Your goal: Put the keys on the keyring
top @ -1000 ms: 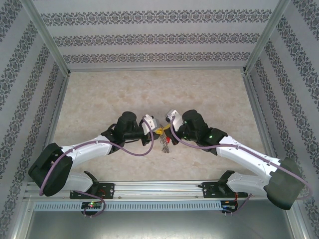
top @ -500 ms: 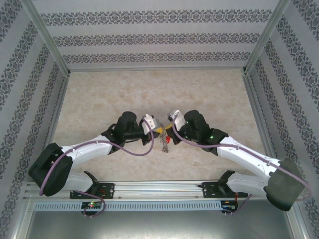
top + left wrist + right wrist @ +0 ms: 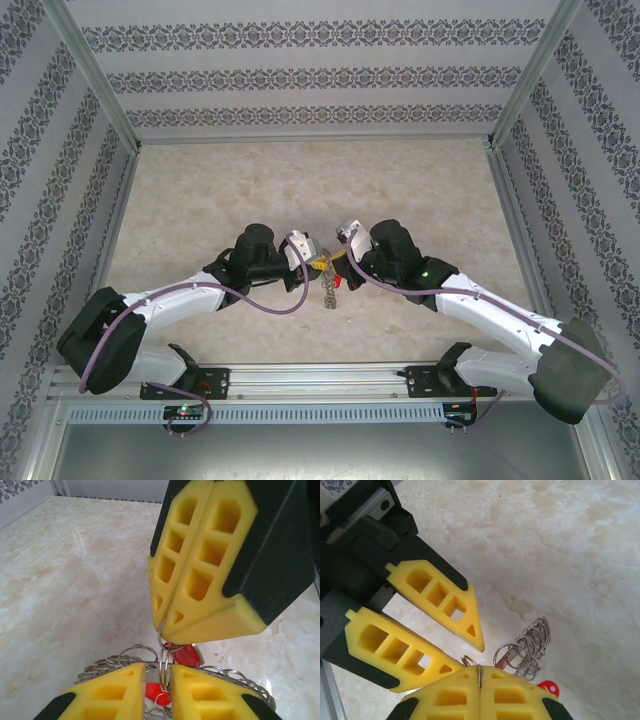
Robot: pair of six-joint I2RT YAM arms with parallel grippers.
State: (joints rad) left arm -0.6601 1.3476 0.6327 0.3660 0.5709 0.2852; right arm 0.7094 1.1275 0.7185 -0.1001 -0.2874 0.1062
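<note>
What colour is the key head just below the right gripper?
The key head is red, seen best in the left wrist view.

The counter [image 3: 300, 180] is cream marble with faint beige veins. The walls [image 3: 320, 75] are white with bands of dark grey floral print. The left claw [image 3: 157, 672] and right claw [image 3: 167, 620] are yellow on black. The keyring [image 3: 122, 657] is silver, and a key [image 3: 186, 655] has a red head. The cables [image 3: 272, 311] are purple.

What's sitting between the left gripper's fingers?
In the left wrist view, a thin wire ring stands on edge in the gap, its top pinched by the shut right gripper; a red key head lies behind.
</note>
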